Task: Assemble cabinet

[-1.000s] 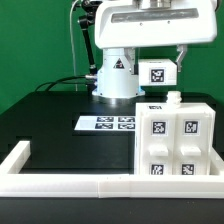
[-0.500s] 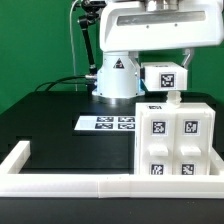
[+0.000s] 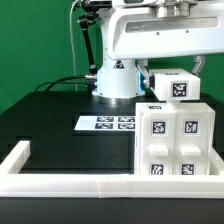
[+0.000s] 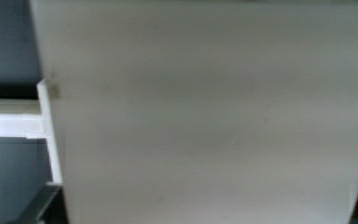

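Observation:
The white cabinet body (image 3: 172, 140) stands at the exterior view's right, with several black-and-white tags on its front. A smaller white block (image 3: 170, 86) with a tag on its front hangs just above the body's top. My gripper (image 3: 171, 76) is shut on that block, with fingers (image 3: 197, 66) at its sides. I cannot tell whether the block touches the body. In the wrist view the block's plain white face (image 4: 211, 110) fills almost the whole picture and hides most of the fingers.
The marker board (image 3: 108, 123) lies flat on the black table in the middle. A long low white border frame (image 3: 70, 182) runs along the table's front and left edges. The arm's white base (image 3: 117, 78) stands behind.
The gripper has carried the tagged block toward the exterior view's right and a little lower, bringing it over the cabinet body. The grip has stayed the same.

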`<state>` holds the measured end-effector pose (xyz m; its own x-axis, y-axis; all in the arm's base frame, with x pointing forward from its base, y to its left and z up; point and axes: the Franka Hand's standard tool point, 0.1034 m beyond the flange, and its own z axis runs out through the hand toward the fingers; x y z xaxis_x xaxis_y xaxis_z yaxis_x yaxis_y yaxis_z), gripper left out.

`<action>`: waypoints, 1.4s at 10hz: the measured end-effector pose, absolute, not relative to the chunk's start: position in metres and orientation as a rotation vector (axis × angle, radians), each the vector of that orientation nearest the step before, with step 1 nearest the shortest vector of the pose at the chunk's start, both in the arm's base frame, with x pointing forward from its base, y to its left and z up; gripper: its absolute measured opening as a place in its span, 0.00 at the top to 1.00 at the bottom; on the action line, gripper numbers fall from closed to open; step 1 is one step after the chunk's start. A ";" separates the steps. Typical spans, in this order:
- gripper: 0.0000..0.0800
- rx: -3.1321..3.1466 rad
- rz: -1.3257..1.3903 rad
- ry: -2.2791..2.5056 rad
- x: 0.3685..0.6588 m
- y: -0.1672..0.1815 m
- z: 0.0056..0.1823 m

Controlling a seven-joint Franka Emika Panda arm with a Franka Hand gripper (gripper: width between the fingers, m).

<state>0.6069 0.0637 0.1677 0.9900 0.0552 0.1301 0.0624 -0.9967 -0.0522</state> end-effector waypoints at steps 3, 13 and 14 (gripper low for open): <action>0.30 -3.077 -0.190 -0.106 0.603 0.073 0.161; 0.30 -3.075 -0.221 -0.128 0.605 0.074 0.156; 0.30 -3.075 -0.221 -0.128 0.605 0.074 0.156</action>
<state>0.6050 0.0745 0.1559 0.9863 0.0787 0.1451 0.0868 -0.9950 -0.0499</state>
